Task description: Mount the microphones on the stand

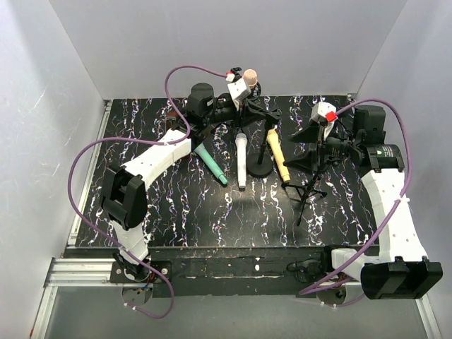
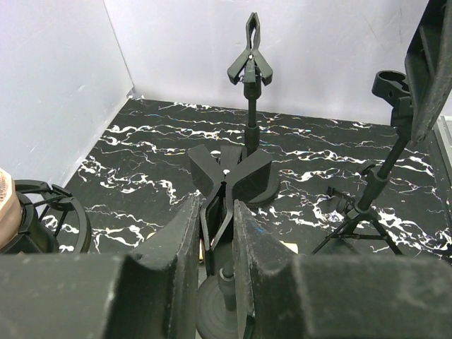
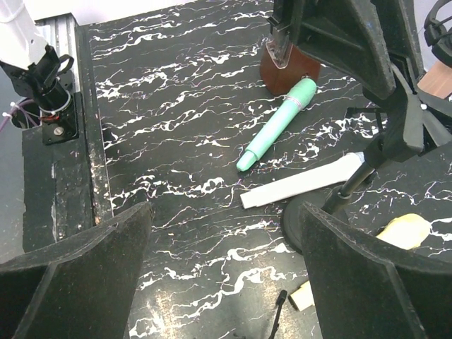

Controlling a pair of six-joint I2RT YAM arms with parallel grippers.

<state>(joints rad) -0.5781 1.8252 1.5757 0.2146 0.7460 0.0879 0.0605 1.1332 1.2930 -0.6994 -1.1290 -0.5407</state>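
- Our left jaws pinch the black spring clip point(image 2: 229, 176) on the black round-based stand point(image 1: 261, 168). If they slip, it snaps shut.
- Right jaws gape wide and empty. The slim teal stick microphone point(image 1: 212, 164), the white one point(image 1: 241, 161) and the yellow one point(image 1: 277, 154) lie mid-worktop.

Bright even light, soft shadows

A bench point(image 1: 198, 212) topped with black sheet veined in white fills the enclosure. Plain white panels close it in: a back wall point(image 1: 233, 42) along the far edge, a left wall point(image 1: 42, 106) and a right wall point(image 1: 424, 63). An aluminium rail point(image 1: 78, 272) lies at the near left corner. The light is soft and even.
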